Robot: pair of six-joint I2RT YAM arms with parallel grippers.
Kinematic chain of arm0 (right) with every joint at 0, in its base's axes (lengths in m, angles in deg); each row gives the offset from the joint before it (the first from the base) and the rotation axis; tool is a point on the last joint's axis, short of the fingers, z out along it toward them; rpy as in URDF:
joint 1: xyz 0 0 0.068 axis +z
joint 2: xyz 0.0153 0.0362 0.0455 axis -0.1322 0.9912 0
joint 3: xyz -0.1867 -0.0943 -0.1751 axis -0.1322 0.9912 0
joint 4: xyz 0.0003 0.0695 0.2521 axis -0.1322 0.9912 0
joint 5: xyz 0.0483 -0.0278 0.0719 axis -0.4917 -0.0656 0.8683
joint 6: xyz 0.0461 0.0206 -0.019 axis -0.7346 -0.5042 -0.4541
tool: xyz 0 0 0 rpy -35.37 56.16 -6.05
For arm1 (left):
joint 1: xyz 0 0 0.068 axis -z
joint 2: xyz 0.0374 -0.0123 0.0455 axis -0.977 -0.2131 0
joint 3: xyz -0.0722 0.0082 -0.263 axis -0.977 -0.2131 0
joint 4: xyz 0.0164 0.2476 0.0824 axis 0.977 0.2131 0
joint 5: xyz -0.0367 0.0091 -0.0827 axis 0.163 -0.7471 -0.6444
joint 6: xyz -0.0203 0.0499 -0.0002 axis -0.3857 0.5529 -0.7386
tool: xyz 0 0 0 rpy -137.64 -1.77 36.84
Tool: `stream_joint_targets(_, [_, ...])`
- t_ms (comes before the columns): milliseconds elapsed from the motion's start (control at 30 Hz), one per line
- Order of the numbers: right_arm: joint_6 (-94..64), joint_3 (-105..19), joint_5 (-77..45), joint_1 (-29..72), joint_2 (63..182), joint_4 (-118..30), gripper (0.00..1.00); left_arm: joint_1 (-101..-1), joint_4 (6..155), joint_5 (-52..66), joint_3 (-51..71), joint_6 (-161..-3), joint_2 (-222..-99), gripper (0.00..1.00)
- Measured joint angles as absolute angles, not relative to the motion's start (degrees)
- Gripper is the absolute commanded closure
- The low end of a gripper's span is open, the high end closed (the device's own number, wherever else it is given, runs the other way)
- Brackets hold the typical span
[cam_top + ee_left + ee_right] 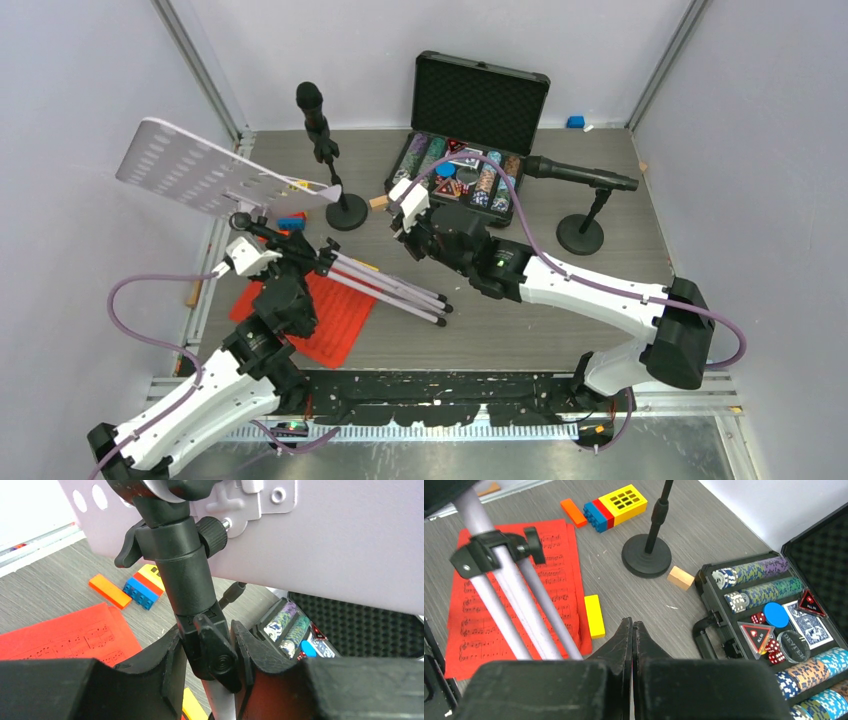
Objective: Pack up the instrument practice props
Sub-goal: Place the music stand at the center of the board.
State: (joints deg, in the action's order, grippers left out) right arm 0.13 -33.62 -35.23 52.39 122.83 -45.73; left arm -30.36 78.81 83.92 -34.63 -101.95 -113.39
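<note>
The white hole-punched music rack (205,170) is held tilted above the table's left side; it fills the top of the left wrist view (325,545). My left gripper (290,258) is shut on the stand's black neck (192,595), its fingers (250,655) on either side of the clamp. The silver tripod legs (395,285) are folded together and point right over the red sheet-music pages (335,315). One black microphone (310,100) stands upright on its round base (347,212). The other microphone (575,173) lies level on its pole at the right. My right gripper (632,630) is shut and empty, above the table near the case.
The open black case of poker chips (470,130) sits at the back centre. Yellow, blue and orange toy blocks (616,505), a yellow bar (594,615) and a wooden block (680,577) lie near the upright microphone's base (646,555). Walls enclose three sides.
</note>
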Motion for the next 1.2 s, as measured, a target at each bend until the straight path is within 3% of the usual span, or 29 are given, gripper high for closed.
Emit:
stream_joint_targets(500, [-1.34,-27.46,-36.06,52.28,122.52,-47.96,1.0,-43.7,82.06,69.08,-38.24,-115.55,-121.21,1.0])
stream_joint_targets(800, [-2.63,-24.64,-37.2,52.28,119.73,-47.89,1.0,-44.44,93.41,70.37,-40.38,-121.01,-114.39,1.0])
stream_joint_targets(1200, [-4.53,-23.11,-37.63,52.28,119.53,-48.72,1.0,-44.05,115.15,73.14,-32.21,-122.96,-115.64,1.0])
